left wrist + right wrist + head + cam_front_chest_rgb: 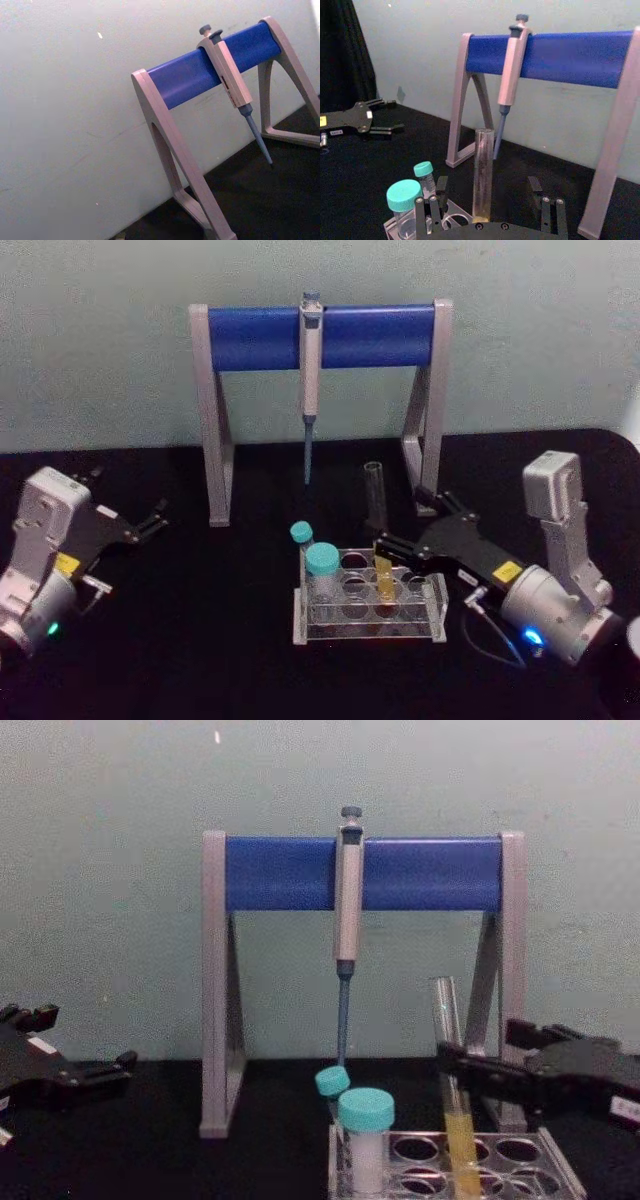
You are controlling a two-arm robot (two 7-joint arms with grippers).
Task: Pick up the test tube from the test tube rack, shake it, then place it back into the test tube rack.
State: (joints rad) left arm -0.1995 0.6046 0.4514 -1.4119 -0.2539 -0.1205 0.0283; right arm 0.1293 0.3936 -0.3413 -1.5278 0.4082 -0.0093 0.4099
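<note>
The test tube (378,502) stands upright in a hole of the clear test tube rack (433,608), with yellow-orange liquid in its lower part. My right gripper (410,522) reaches in from the right and is open, one finger on either side of the tube. The right wrist view shows the test tube (483,172) between the fingers (551,212) with a gap on both sides. In the chest view the tube (447,1015) rises from the rack (560,1165), and the right gripper (480,1045) is at mid-height on it. My left gripper (152,520) rests open at the far left, holding nothing.
Two teal-capped vials (322,562) stand in the rack's left end. Behind the rack is a grey-and-blue pipette stand (320,337) with a pipette (310,380) hanging from it. The black table (200,640) has free room between the left gripper and the rack.
</note>
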